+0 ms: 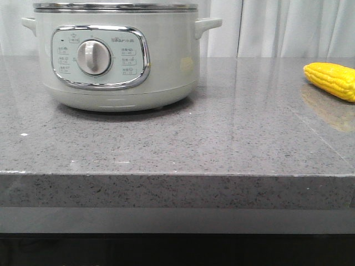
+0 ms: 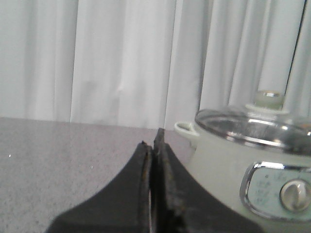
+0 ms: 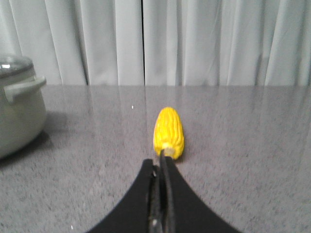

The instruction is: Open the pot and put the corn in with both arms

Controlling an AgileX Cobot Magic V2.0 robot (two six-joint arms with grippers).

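The cream-white pot (image 1: 119, 55) stands at the back left of the grey counter, its dial facing me and its lid on. It also shows in the left wrist view (image 2: 252, 160), with a glass lid and knob (image 2: 268, 98), and in the right wrist view (image 3: 17, 111). The yellow corn (image 1: 331, 79) lies at the right edge of the counter. In the right wrist view the corn (image 3: 168, 132) lies just beyond my right gripper (image 3: 160, 158), which is shut and empty. My left gripper (image 2: 153, 141) is shut and empty, beside the pot. Neither gripper shows in the front view.
The grey stone counter (image 1: 222, 127) has its front edge near me. White curtains (image 1: 288, 27) hang behind it.
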